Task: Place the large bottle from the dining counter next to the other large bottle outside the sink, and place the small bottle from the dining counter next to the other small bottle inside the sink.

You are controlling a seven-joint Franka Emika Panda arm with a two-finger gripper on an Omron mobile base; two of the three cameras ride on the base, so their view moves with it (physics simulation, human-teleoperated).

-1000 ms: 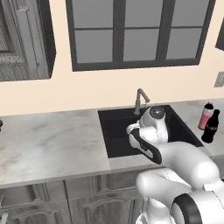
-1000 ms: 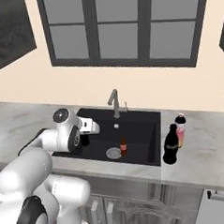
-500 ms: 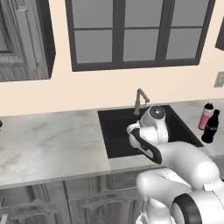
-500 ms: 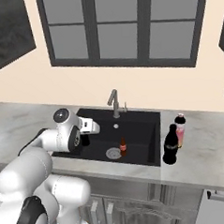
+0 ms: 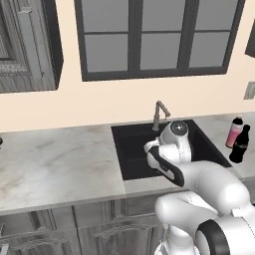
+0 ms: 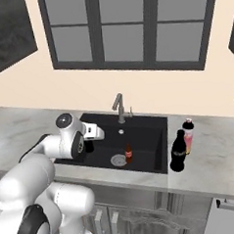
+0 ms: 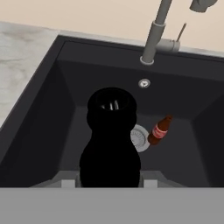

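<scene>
My gripper hangs over the left half of the black sink and is shut on a small black bottle. That bottle stands upright between the fingers, above the sink floor. A small red-brown bottle stands inside the sink next to the round drain; it is also the small red-brown bottle. Outside the sink, on the counter to its right, a large black bottle and a large pink bottle stand side by side. The hand sits low over the basin.
A grey faucet rises at the sink's back rim. Marble counter stretches to the left of the sink. A window and dark wall cabinets are above. The sink's walls close in around the held bottle.
</scene>
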